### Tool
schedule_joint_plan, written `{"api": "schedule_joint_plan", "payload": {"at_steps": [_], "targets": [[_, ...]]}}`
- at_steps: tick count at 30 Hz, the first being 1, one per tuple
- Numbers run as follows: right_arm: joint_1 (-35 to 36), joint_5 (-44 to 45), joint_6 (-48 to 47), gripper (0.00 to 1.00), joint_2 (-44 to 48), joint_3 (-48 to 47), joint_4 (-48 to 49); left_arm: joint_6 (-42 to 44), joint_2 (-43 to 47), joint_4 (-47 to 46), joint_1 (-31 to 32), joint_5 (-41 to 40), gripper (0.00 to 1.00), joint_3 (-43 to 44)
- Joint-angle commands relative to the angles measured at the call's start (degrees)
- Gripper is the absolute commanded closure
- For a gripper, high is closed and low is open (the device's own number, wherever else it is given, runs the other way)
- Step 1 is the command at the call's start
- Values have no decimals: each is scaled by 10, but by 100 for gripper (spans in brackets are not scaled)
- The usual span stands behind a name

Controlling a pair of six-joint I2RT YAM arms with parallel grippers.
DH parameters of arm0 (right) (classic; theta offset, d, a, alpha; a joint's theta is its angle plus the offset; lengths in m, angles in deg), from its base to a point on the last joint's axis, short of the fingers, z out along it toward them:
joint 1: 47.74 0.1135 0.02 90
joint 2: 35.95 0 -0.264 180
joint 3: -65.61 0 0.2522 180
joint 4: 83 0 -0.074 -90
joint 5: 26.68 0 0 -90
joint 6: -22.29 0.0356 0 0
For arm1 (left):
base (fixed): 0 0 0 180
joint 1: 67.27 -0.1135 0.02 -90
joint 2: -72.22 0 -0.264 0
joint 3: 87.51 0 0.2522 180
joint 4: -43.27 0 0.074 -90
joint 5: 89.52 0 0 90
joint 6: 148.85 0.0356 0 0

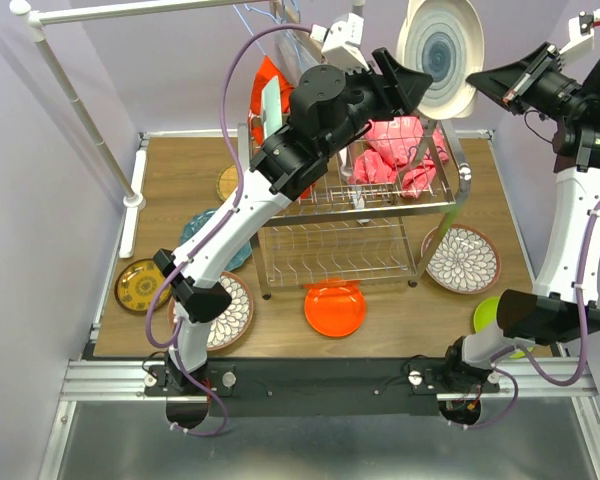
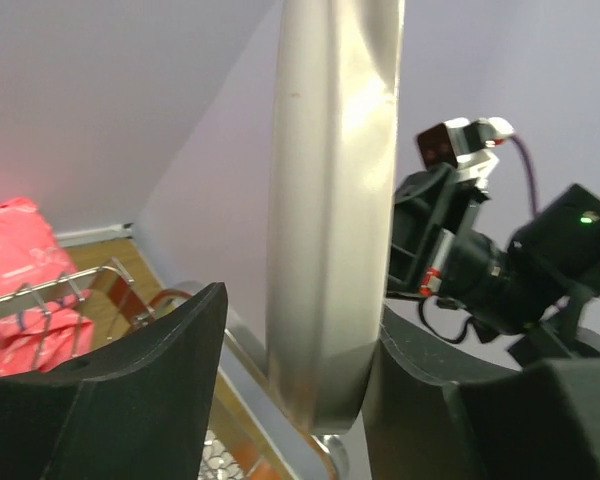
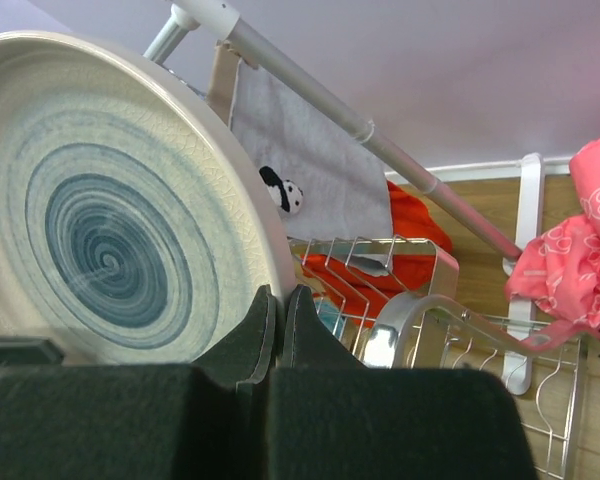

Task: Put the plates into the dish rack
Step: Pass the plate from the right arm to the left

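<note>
The job looks barely begun. The swirl plate [image 1: 442, 50] hangs on edge high over the rack's [image 1: 352, 222] 1 o'clock corner, not yet in a slot. At the rack's 9 o'clock end a mint plate [image 1: 268, 112] seems to stand in the upper shelf, and a pink cloth [image 1: 395, 150] fills the 3 o'clock end.

Seven more plates lie flat on the table [image 1: 400, 315] around the rack:
- orange plate [image 1: 335, 308] at 6 o'clock
- one floral plate [image 1: 462, 258] at 4 o'clock
- another floral plate at 7 o'clock, partly under the left arm
- yellow plate [image 1: 140, 285] at 8 o'clock
- teal plate [image 1: 195, 228] at 9 o'clock
- tan plate [image 1: 227, 182] at 10 o'clock
- lime plate [image 1: 485, 315] at 5 o'clock, half hidden by the right arm

Only the top view shows all of these, and it also shows the two claws at opposite edges of the swirl plate. The left claw [image 1: 412, 85] is at the plate's 8 o'clock and the right claw [image 1: 485, 82] at its 4 o'clock.

The left wrist view alone shows the rim edge-on between the left fingers. The jaws are apart and straddle the rim, with a gap on one side, so nothing is clamped.

The right wrist view alone shows the right fingers pressed together at the plate's lower rim. The pinch itself is hidden. Since the plate is aloft, I judge that this closed claw grips it.
</note>
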Motion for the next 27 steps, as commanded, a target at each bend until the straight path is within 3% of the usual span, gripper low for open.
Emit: {"api": "schedule_joint_plan", "payload": {"at_steps": [1,11,14,19,21,22,25,27], "targets": [[21,37,-16,99,41,-11,32,26,8,45,4,-80,42,17],[68,86,-78,99,83,19,48,58,32,50,5,-145,73,15],[72,88,-82,99,91,29,59,72,45,41,4,-156,97,7],[73,88,-86,98,96,35,64,110,76,5,4,-160,100,-18],[73,84,-85,90,96,36,67,131,92,-1,4,-172,100,-24],[73,81,-85,78,97,37,68,138,97,-7,4,-174,100,-25],[73,76,-83,58,97,39,74,158,117,-12,4,-184,100,-27],[73,72,-80,51,96,40,79,161,128,-14,4,-191,100,-30]]}}
